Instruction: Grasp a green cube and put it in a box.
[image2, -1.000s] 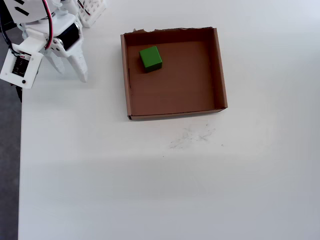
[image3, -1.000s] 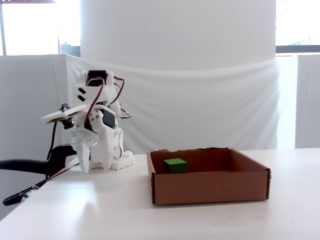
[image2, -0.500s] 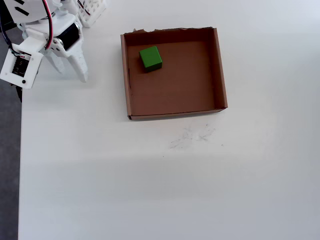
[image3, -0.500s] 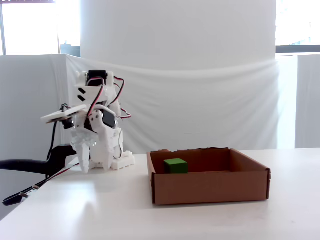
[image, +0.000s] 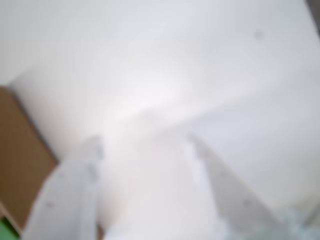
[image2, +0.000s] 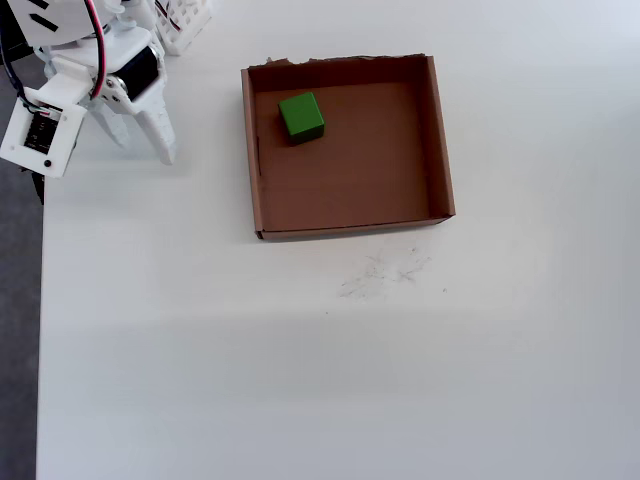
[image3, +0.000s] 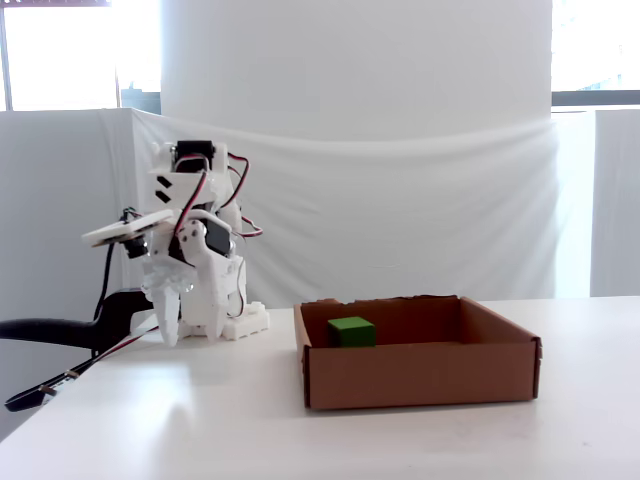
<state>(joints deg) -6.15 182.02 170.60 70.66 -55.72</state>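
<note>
The green cube (image2: 301, 116) lies inside the box (image2: 440, 140), near its far left corner in the overhead view. In the fixed view the cube (image3: 351, 331) shows over the box's front wall (image3: 420, 372). My gripper (image2: 145, 150) hangs left of the box, over the table near its left edge, apart from both. It is open with nothing between its fingers. The wrist view is blurred: my gripper (image: 144, 141) spreads over bare white table, with the box (image: 20, 165) at the left edge and a sliver of the green cube (image: 5, 232) in the bottom left corner.
The white arm base (image3: 240, 322) stands behind the gripper at the table's back left. A black cable (image3: 50, 335) hangs off the left table edge. Faint scratch marks (image2: 385, 272) lie just in front of the box.
</note>
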